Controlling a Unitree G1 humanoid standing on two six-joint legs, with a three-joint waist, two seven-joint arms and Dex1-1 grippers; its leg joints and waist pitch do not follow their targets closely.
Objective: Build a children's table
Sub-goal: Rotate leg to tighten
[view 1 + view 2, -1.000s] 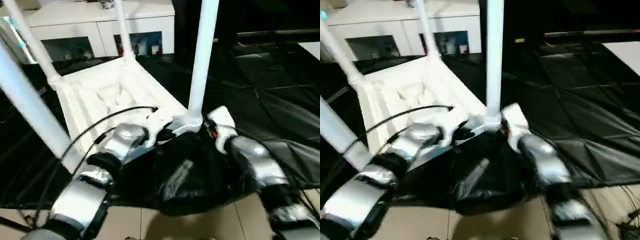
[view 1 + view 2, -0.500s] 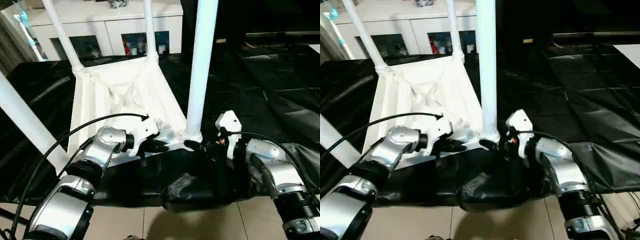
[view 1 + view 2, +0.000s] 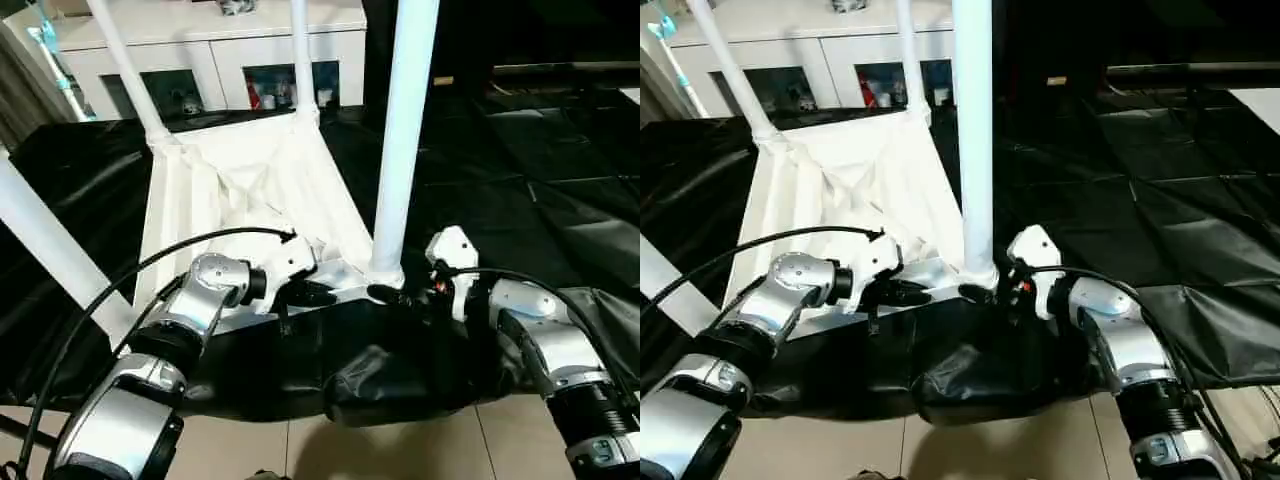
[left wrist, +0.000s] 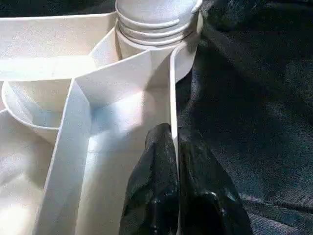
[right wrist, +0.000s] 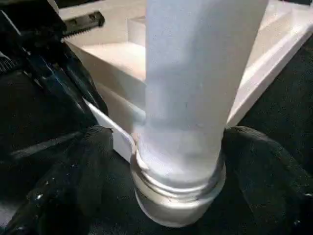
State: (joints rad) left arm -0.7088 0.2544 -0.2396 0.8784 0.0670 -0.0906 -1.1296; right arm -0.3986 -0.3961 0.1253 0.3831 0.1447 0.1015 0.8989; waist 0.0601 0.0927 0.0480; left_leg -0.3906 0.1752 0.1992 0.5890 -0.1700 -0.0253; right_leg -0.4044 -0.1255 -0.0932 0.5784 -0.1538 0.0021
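- Low at frame centre, the left gripper (image 4: 173,147) pinches the raised rim of the white plastic rectangular table top (image 3: 240,185), which lies upside down on the black-covered work table (image 3: 520,190).
- Right of it, the right gripper (image 5: 161,161) straddles the near white tapered tube leg (image 3: 400,140), fingers (image 5: 264,161) spread beside its base.
- Farther up, three more legs stand socketed; the table looks nearly built, still to be turned upright.

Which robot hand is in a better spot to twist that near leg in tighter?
Probably the right. The right gripper has its fingers on both sides of the near leg, down by the corner socket. The left gripper is busy pinching the table top's rim, holding it steady.
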